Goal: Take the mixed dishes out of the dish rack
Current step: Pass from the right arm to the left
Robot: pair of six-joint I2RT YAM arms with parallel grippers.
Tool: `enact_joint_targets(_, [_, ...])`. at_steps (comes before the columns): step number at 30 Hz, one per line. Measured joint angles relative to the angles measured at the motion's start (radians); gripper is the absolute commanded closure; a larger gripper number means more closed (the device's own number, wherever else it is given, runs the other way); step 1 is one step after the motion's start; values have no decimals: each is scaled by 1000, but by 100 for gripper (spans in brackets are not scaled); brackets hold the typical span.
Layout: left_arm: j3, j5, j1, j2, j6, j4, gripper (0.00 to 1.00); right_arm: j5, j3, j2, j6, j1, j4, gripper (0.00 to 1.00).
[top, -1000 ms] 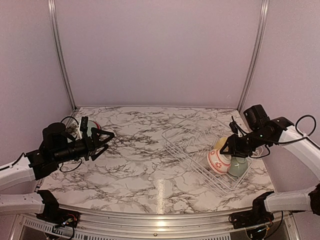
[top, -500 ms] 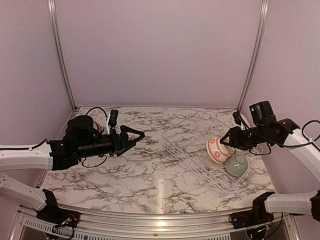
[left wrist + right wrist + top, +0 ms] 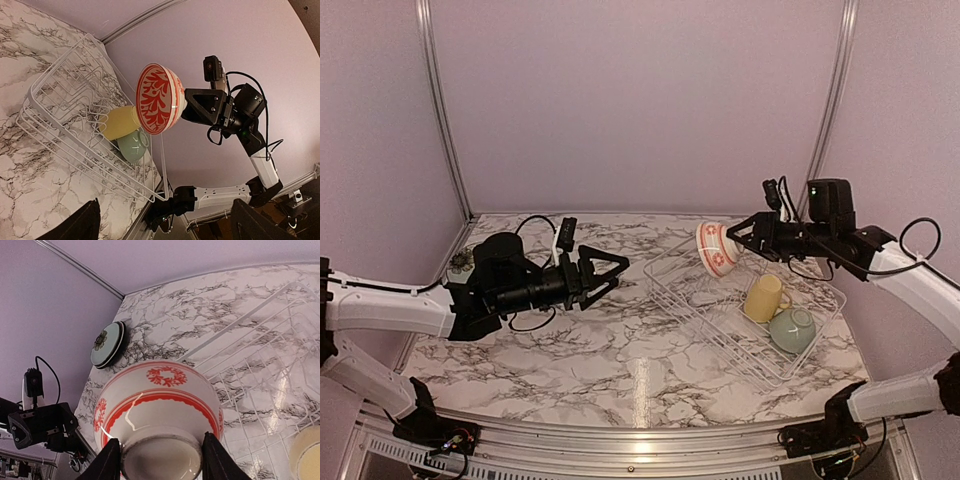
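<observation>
My right gripper (image 3: 738, 240) is shut on the foot of the small white-and-red patterned bowl (image 3: 717, 248), holding it on its side in the air above the far left end of the white wire dish rack (image 3: 710, 330). In the right wrist view the fingers (image 3: 111, 460) clamp the bowl's (image 3: 160, 400) base. A yellow mug (image 3: 763, 297) and a pale green bowl (image 3: 792, 330) lie in the rack's right end. My left gripper (image 3: 618, 272) is open and empty above the table's middle, pointing at the rack. Its view shows the bowl (image 3: 156, 98), mug (image 3: 120, 122) and rack (image 3: 55, 107).
A stack of plates with the floral plate on top (image 3: 107, 344) lies at the table's far left, partly hidden behind my left arm in the top view (image 3: 460, 262). Purple walls close in the back and sides.
My right gripper has lifted the patterned bowl out of the rack, up and to the left. My left arm has swung right from the plate stack towards the table's middle.
</observation>
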Motion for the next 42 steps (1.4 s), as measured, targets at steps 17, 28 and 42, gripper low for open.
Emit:
enact_joint_targets(17, [32,-64,1,-72,19,8,15,-126,106,309,202,331,434,100])
enact_joint_targets(28, [-24,-72,2,-105,-7,38,43,-175,139,408,266,392,554,100])
enact_joint_targets(42, [-63,-61,5,-99,-88,154,80,-225,140,433,300,402,650,100])
